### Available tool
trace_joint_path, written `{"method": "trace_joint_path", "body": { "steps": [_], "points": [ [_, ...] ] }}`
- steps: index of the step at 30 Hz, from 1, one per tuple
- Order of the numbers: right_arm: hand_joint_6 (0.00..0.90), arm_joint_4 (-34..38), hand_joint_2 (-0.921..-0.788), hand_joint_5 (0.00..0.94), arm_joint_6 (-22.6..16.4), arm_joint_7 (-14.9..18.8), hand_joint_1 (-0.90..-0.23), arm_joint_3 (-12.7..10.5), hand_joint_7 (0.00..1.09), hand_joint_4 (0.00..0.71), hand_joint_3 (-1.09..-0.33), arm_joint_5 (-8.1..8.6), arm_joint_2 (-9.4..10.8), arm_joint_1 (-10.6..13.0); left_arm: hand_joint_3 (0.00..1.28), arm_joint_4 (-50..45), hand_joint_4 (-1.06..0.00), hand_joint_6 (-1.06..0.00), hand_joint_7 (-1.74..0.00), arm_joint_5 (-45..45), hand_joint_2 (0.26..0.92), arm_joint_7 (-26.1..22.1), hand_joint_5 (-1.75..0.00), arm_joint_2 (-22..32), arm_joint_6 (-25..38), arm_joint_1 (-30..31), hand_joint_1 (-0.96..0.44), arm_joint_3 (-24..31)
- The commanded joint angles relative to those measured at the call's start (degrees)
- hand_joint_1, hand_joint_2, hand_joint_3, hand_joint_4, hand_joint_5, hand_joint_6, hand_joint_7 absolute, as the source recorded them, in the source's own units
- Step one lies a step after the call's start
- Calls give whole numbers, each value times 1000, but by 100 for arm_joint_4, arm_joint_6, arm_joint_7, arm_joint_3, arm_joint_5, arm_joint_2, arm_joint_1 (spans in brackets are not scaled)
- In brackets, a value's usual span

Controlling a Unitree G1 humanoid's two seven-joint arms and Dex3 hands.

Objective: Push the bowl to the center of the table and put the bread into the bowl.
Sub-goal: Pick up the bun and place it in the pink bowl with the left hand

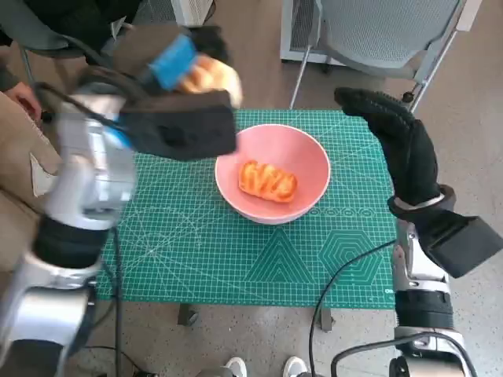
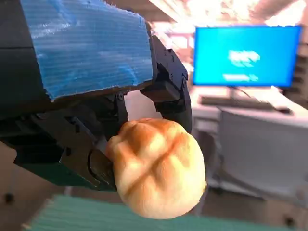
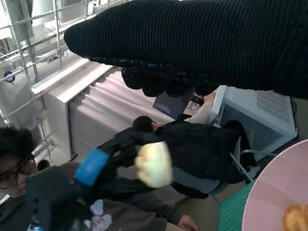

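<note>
A pink bowl (image 1: 302, 153) sits near the middle of the green mat, and a glazed orange pastry (image 1: 268, 181) lies inside it. My left hand (image 1: 185, 63) is raised above the mat's far left part, left of the bowl, and grips a round pale bread roll (image 1: 211, 77). The left wrist view shows the roll (image 2: 159, 166) held in the black fingers (image 2: 168, 86). In the right wrist view the roll (image 3: 154, 164) shows in the air, with the bowl's rim (image 3: 269, 187) beside it. My right hand (image 1: 397, 137) hovers empty at the bowl's right, its fingers stretched out.
The green cutting mat (image 1: 196, 243) covers the small table. A grey chair (image 1: 377, 35) stands beyond the far edge. A person (image 1: 16, 141) sits at the left, close to my left arm. A black cable (image 1: 346, 275) crosses the mat's near right corner.
</note>
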Motion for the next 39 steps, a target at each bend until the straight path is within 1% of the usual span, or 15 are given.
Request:
{"method": "trace_joint_path", "body": {
  "steps": [1,8,17,22,24,26,28,29,30,31,32,34,35,37,39],
  "points": [
    [-1,118,-921,1,5,70,-711,-17,436,142,-836,29,14,17,22,345,-784,-767,-1060,53,888,136,-1021,-430,-116,-197,1,-242],
    [-1,93,-921,1,-34,45,-710,-43,443,143,-831,25,11,80,19,924,-744,-745,-1086,-7,903,146,-1066,-833,-359,-302,0,-464],
    [-1,15,-921,4,-53,-4,-725,-87,459,149,-824,29,15,157,45,1551,-696,-789,-842,-86,900,136,-1309,-1069,-639,-371,1,-546],
    [-1,2,-921,4,-52,-63,-727,-106,462,150,-823,-2,19,168,54,1901,-662,-814,-787,-114,901,253,-1369,-1159,-749,-419,2,-528],
    [-1,25,-921,4,-61,-83,-728,-112,462,150,-823,-14,19,162,62,1992,-659,-797,-806,-137,901,332,-1374,-1198,-755,-415,3,-494],
    [-1,43,-921,4,-71,-103,-729,-114,463,151,-822,-28,19,156,74,2099,-666,-740,-870,-182,905,388,-1364,-1251,-734,-414,4,-455],
    [-1,54,-921,4,-86,-128,-729,-114,463,151,-822,-47,22,153,101,2190,-625,-660,-1053,-264,913,384,-1317,-1306,-667,-408,3,-401],
    [-1,55,-921,4,-92,-140,-728,-113,463,151,-822,-56,23,152,122,2219,-636,-573,-954,-306,900,371,-1305,-1327,-631,-402,77,-373],
    [-1,50,-921,4,-95,-158,-727,-111,463,151,-822,-68,25,151,186,2201,-653,-496,-714,-344,863,328,-1292,-1342,-555,-382,186,-347],
    [-1,46,-921,4,-97,-169,-725,-109,463,151,-823,-76,26,151,204,2188,-584,-423,-503,-371,812,301,-1078,-1352,-501,-370,124,-334],
    [-1,43,-921,3,-95,-184,-725,-108,463,151,-823,-86,25,146,199,2152,-571,-402,-419,-385,801,261,-980,-1354,-437,-349,100,-333],
    [-1,55,-921,3,-98,-204,-723,-110,463,151,-823,-102,20,133,136,2119,-328,-326,-181,-400,786,198,-486,-1348,-357,-325,-12,-347],
    [-1,66,-921,3,-100,-211,-723,-112,463,151,-822,-108,17,127,107,2115,-209,-275,-117,-403,785,172,-311,-1344,-332,-319,-104,-356],
    [-1,94,-921,4,-107,-218,-723,-118,464,152,-822,-112,12,110,81,2101,-107,-217,-62,-394,787,113,-159,-1323,-300,-313,-219,-382],
    [-1,116,-921,4,-115,-223,-723,-120,464,152,-821,-116,14,97,66,2073,-54,-179,-33,-368,791,87,-81,-1291,-309,-299,-303,-416]
  ]
}}
